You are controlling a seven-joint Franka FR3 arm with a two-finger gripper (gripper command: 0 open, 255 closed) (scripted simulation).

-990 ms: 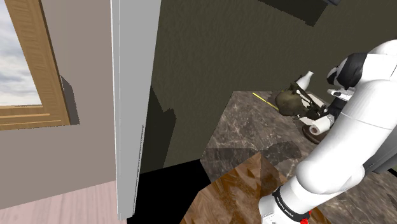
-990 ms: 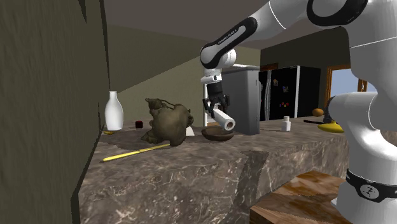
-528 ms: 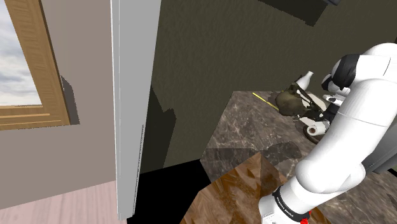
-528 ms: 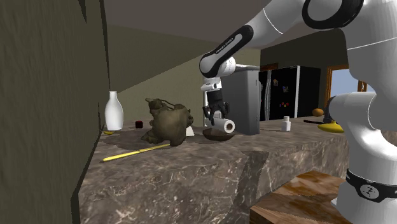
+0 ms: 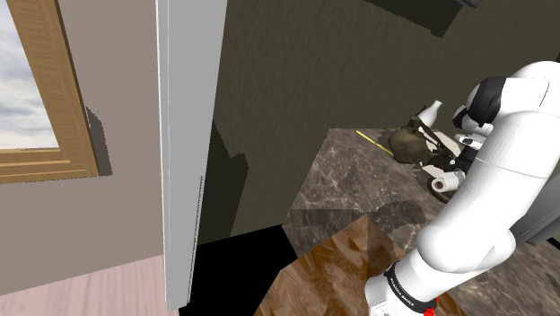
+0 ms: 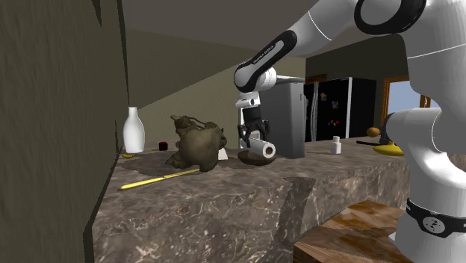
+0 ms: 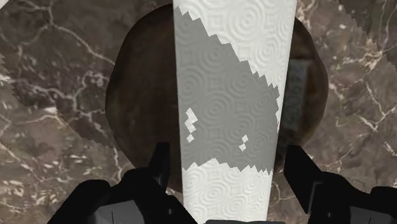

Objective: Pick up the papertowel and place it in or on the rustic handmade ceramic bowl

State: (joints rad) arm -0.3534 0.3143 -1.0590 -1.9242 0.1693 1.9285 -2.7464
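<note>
Papertowel lies on the bowl, between the fingers of the wide tool, touching neither.

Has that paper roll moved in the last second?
Yes. In the second exterior view the roll has dropped lower against the grey box behind it, down to the bowl.

A dark veined marble counter ran along a dark olive wall. To the shoulder view's left of that wall stood a white vertical panel, then a beige wall carrying a wooden window frame with cloudy sky behind it. Pale pink plank flooring lay below, bordered by a black area. In the second exterior view, a black refrigerator stood far back beside a second window showing blue sky.
</note>
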